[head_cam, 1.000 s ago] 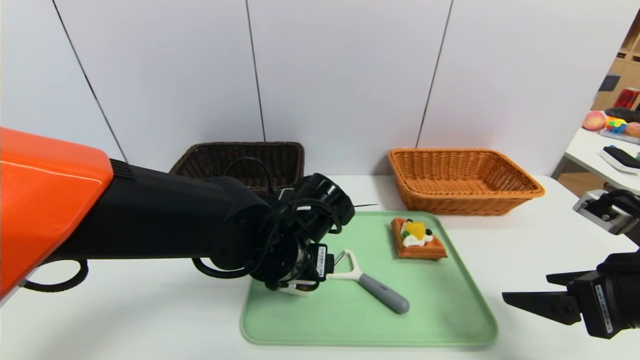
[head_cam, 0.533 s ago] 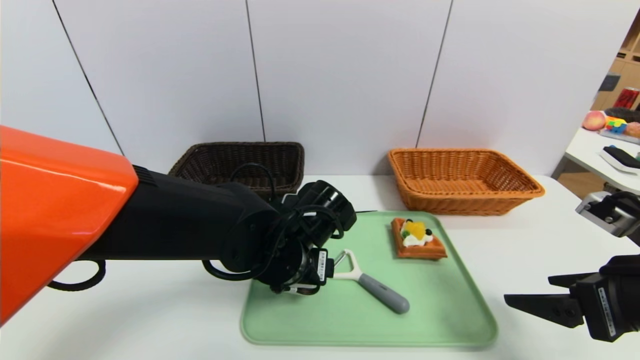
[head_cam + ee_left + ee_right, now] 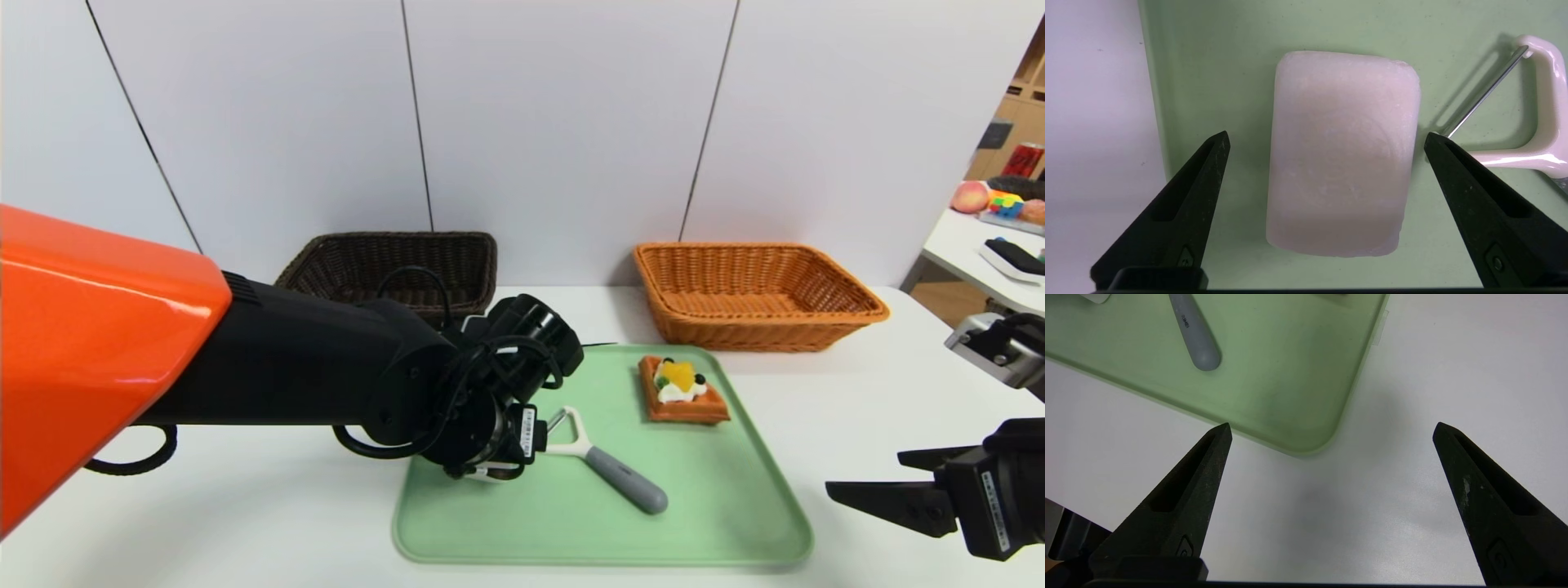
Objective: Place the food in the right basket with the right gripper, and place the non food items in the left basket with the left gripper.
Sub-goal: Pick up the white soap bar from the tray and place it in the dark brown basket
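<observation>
The left tool (image 3: 1327, 141) hangs low over the near-left part of the green tray (image 3: 735, 523), its two black fingers (image 3: 1180, 208) spread wide on either side of the white soap-like bar (image 3: 1341, 153), one finger at each long side and neither touching it. The bar lies flat on the tray close to the tray's left rim; in the head view the arm's wrist hides it. Just beside the bar lies the peeler (image 3: 608, 465), its white Y-head (image 3: 1541, 106) near the left tool and its grey handle (image 3: 629, 479) angled toward the tray's near-right corner.

The waffle (image 3: 682, 390), topped with cream, a yellow fruit piece and dark berries, sits on the tray's far-right part, well apart from both tools.

The right tool (image 3: 1331, 435) hovers over the bare white worktop (image 3: 857, 392) off the tray's near-right corner, fingers wide apart and holding nothing. Its wrist view shows that tray corner and the end of the peeler's handle.

At the worktop's far edge, the dark brown left basket (image 3: 392, 261) stands behind the left arm, and the orange-tan right basket (image 3: 759, 296) stands just beyond the tray's far-right corner. What shows of both baskets' insides holds nothing.
</observation>
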Tool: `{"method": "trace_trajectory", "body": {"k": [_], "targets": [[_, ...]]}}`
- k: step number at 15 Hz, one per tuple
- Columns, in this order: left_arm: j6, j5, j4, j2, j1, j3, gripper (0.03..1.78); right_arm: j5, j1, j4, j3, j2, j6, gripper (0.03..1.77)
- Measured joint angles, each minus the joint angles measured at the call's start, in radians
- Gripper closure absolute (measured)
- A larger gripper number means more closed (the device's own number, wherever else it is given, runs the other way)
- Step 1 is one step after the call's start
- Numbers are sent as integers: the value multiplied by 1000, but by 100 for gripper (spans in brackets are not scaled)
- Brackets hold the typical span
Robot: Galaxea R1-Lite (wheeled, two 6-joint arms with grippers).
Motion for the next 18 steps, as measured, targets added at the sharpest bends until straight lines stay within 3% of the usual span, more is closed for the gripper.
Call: {"method": "trace_trajectory", "body": {"k": [18], "targets": [[12,39,-1,11,-1,3,12,0,-2,0,15,-21,1,10]]}}
